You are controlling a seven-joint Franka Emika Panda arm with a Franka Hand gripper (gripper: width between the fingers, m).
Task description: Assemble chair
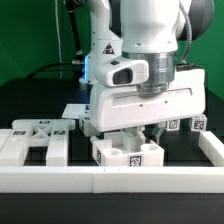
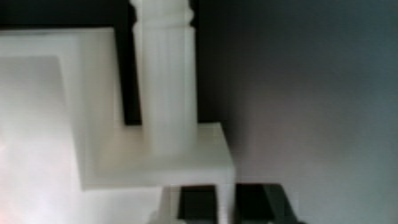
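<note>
So the gripper (image 2: pixel 231 203) is pinched shut on a tagged white chair part (image 1: pixel 128 153), sitting low just behind the wall (image 1: pixel 110 181).

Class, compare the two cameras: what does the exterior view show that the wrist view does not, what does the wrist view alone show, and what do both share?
Exterior view only: the lower part of the arm, the long white border wall, and tagged chair parts at the exterior view's left.
Wrist view only: a slim turned post and a white block, seen close, and the gripper with its dark fingertips shut on a thin white edge.
Both: white chair parts on a dark table below the gripper.
</note>
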